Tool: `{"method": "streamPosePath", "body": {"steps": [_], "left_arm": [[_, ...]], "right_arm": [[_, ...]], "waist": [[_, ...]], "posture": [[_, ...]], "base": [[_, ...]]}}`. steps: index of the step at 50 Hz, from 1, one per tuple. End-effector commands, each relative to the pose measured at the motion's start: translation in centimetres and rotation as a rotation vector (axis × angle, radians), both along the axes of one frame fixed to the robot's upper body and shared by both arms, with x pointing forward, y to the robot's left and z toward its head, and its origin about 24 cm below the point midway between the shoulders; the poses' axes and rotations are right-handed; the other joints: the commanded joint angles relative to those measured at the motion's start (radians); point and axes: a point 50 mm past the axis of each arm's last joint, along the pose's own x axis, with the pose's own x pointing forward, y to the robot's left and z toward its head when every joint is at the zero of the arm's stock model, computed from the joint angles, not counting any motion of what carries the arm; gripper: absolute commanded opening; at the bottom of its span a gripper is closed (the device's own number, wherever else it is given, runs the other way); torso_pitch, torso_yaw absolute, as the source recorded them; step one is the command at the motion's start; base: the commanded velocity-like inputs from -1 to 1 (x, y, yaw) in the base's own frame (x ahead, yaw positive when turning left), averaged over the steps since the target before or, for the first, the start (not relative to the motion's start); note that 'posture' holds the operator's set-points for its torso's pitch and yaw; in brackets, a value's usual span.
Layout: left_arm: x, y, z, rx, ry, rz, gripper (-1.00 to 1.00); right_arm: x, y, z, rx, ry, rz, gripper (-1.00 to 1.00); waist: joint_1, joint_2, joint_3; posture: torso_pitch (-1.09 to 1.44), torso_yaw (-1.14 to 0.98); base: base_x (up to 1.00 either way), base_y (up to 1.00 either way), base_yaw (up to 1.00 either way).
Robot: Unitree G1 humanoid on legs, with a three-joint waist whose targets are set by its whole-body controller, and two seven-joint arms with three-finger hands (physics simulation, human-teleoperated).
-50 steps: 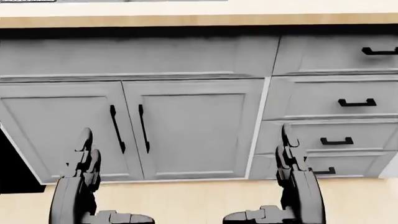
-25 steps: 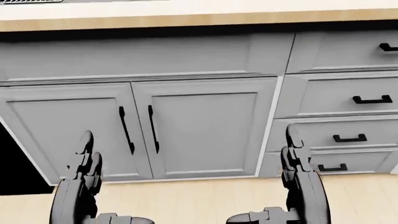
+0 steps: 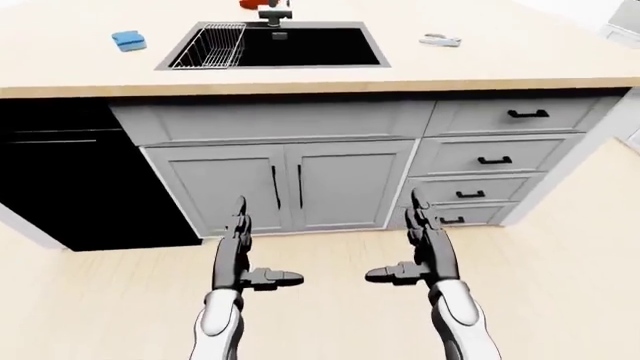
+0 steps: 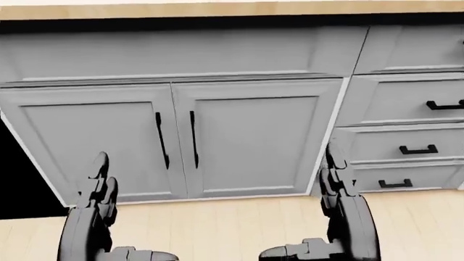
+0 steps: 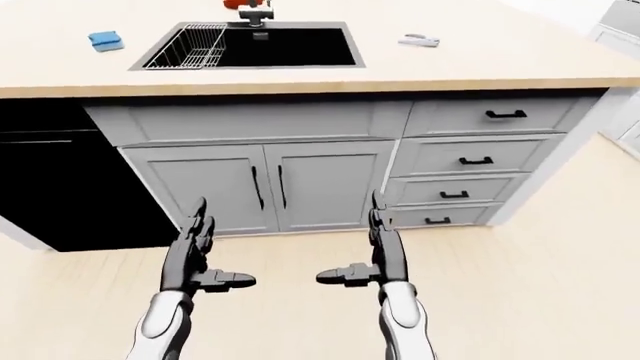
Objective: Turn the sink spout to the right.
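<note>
The black sink [image 3: 300, 46] is set into the wooden counter [image 3: 500, 67] at the top of the left-eye view. Its dark spout [image 3: 275, 15] stands at the sink's upper edge, over the basin. Both hands hover low over the floor, well short of the counter and far below the spout. My left hand [image 3: 255, 255] is open, fingers straight up and thumb pointing inward. My right hand [image 3: 405, 251] mirrors it, open and holding nothing. The head view shows the cabinet doors [image 4: 246, 141] and both hands.
A wire rack [image 3: 210, 45] fills the sink's left part. On the counter lie a blue sponge [image 3: 128, 39] at left and a small pale tool [image 3: 440, 40] at right. A black dishwasher front [image 3: 80, 187] sits left of the grey doors, drawers [image 3: 495, 157] to the right.
The camera has moved: in the head view the cabinets slide to the right and the counter edge rises to the top. Both hands keep the same open pose.
</note>
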Motion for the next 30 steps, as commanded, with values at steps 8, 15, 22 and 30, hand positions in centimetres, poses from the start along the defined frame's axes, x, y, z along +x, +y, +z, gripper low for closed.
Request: {"method": "streamPosePath", "body": {"steps": [8,15,22,30], "left_arm": [[7.7,1.3,10.2,-0.039,-0.113,0.002,1.0],[9.6,2.6,16.3,0.051,-0.234,0.04,1.0],[11.5,4.8,20.1,0.048,-0.19,0.086,1.0],[12.1,5.8,22.2,0.089,-0.196,0.135,1.0]], "right_arm": [[5.1,-2.9,8.2,-0.033,-0.05,-0.008,1.0],[5.8,-4.4,12.4,-0.06,-0.064,-0.01,1.0],[6.1,-5.7,16.9,-0.086,-0.073,-0.025,1.0],[6.1,-6.8,20.9,-0.077,-0.041,-0.045,1.0]], "waist": [[-0.023,0.035,-0.05],[-0.025,0.038,-0.067],[-0.026,0.038,-0.057],[-0.023,0.034,-0.045]], "posture": [[0.0,0.0],[0.0,0.0],[0.0,0.0],[0.0,0.0]], "base": [[0.0,0.0,0.0],[0.0,0.0,0.0],[0.0,0.0,0.0],[0.0,0.0,0.0]]}}
